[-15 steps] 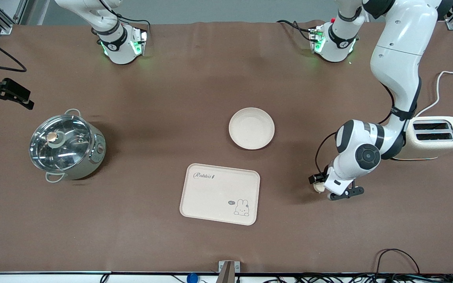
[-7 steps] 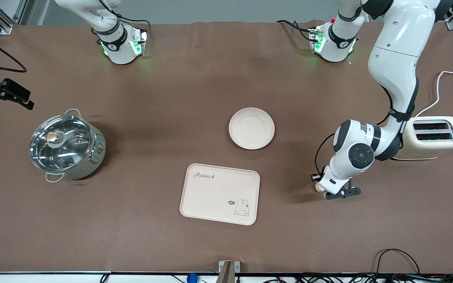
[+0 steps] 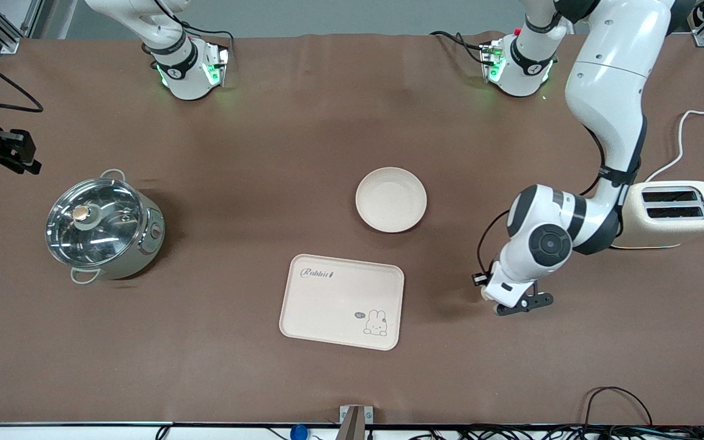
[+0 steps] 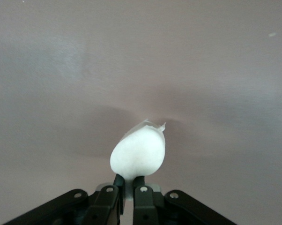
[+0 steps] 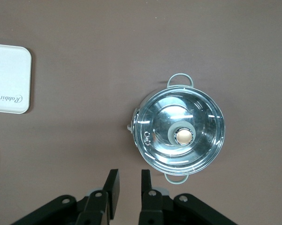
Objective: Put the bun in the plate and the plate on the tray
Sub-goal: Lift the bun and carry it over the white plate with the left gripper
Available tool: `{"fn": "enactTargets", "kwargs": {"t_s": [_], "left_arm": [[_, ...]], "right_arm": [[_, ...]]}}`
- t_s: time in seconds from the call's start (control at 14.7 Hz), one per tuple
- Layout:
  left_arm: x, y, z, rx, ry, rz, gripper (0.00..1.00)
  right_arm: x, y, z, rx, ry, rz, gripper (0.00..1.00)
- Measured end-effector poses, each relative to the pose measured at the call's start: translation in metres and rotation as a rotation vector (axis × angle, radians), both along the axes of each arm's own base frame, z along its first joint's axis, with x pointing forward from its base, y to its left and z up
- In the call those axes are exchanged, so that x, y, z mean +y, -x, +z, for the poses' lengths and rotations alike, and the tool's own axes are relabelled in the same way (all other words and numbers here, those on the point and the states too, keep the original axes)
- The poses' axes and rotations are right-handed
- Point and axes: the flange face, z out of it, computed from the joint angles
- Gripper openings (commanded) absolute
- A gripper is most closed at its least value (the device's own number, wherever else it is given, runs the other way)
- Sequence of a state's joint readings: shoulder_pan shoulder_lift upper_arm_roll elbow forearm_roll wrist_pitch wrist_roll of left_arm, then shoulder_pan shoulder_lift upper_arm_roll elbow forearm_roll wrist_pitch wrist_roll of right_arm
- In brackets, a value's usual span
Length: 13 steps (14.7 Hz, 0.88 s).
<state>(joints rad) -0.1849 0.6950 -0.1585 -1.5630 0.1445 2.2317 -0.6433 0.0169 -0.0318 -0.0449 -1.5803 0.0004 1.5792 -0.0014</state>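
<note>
The left gripper (image 4: 127,187) is clamped on the bun (image 4: 138,154), its two black fingers (image 4: 142,193) pressed nearly together on the lower edge of the pale, rounded dough lump, which stands clear above the brown table cover (image 4: 61,70) with its shadow beneath. In the front view this gripper (image 3: 487,292) hangs over bare cover between the tray (image 3: 341,301) and the toaster (image 3: 676,213), the bun itself hidden under the wrist. The right gripper (image 5: 127,187) is seen in its own wrist view and at the far left edge of the front view, high above the table beside the lidded steel pot (image 5: 179,135); its fingers (image 5: 112,186) stand a narrow gap apart with nothing between them — whether they count as closed cannot be told. The plate (image 3: 391,199), round, cream and speckled, lies empty near the middle of the table (image 3: 266,140). The tray, rectangular with "Rabbit" lettering and a small rabbit drawing, lies nearer to the front camera than the plate and apart from it, also bare. The pot (image 3: 104,225), with a glass lid and knob, stands toward the right arm's end; the cream two-slot toaster stands toward the left arm's end, just beside the left arm's elbow, with a white cable (image 3: 691,131) trailing from it. Both arm bases (image 3: 190,70) — lit green — stand along the table's edge farthest from the front camera.
</note>
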Motion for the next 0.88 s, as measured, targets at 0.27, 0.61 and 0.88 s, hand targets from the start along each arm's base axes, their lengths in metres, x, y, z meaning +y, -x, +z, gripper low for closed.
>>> {"fn": "enactTargets", "kwargs": {"t_s": [0.27, 0.61, 0.88], "left_arm": [[-0.054, 0.027, 0.008, 0.061, 0.024, 0.135, 0.0], [-0.141, 0.092, 0.03, 0.155, 0.039, 0.256, 0.0], [-0.19, 0.145, 0.023, 0.195, 0.021, 0.304, 0.0]], "right_arm": [[0.0, 0.001, -0.001, 0.013, 0.0, 0.0, 1.0], [0.0, 0.001, -0.001, 0.013, 0.0, 0.0, 1.0], [0.0, 0.001, -0.004, 0.025, -0.001, 0.0, 1.0]]}}
